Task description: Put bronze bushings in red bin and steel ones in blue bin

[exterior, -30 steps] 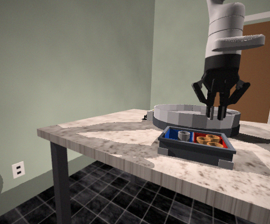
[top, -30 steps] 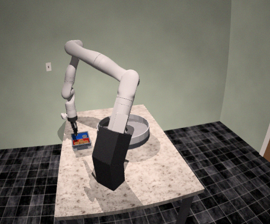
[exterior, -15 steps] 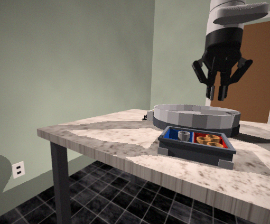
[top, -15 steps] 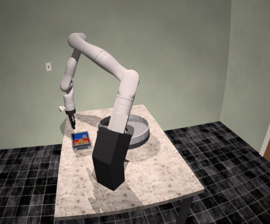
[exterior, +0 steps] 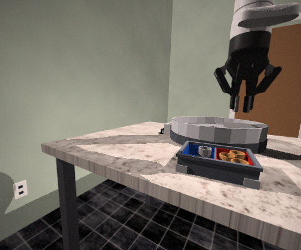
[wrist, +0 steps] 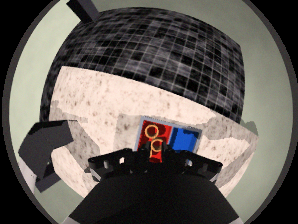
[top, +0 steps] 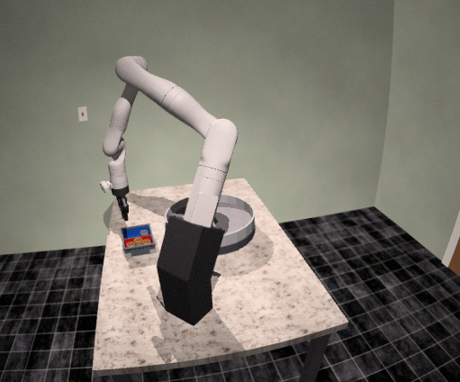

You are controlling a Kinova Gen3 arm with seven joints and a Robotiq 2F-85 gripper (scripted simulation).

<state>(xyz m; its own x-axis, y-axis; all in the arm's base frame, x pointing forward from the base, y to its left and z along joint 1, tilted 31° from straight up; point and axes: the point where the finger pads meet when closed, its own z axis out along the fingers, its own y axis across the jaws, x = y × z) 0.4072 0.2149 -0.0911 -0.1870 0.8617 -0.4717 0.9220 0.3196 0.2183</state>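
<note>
A steel bushing [top: 144,232] [exterior: 205,154] stands in the blue bin [top: 131,232] [exterior: 191,150] [wrist: 185,140]. Three bronze bushings, at the left [exterior: 226,158], back [exterior: 237,154] and front [exterior: 240,161] in the exterior view, stand in the red bin [exterior: 218,151] [wrist: 164,130]. My gripper [top: 125,219] [exterior: 241,107] is partly open, with a narrow gap and nothing between the fingertips. It hangs above and a little beyond the bins in the top view. The turntable [top: 246,235] [exterior: 196,131] shows no bushing that I can make out; the arm and its high rim hide part of its surface.
Both bins share one dark grey tray [top: 139,253] [exterior: 217,172] near the table's edge. The turntable's raised wall stands beside the tray. The robot's dark base [top: 187,270] stands on the table [top: 264,311] [exterior: 108,159]. A small grey block [exterior: 167,128] sits by the turntable.
</note>
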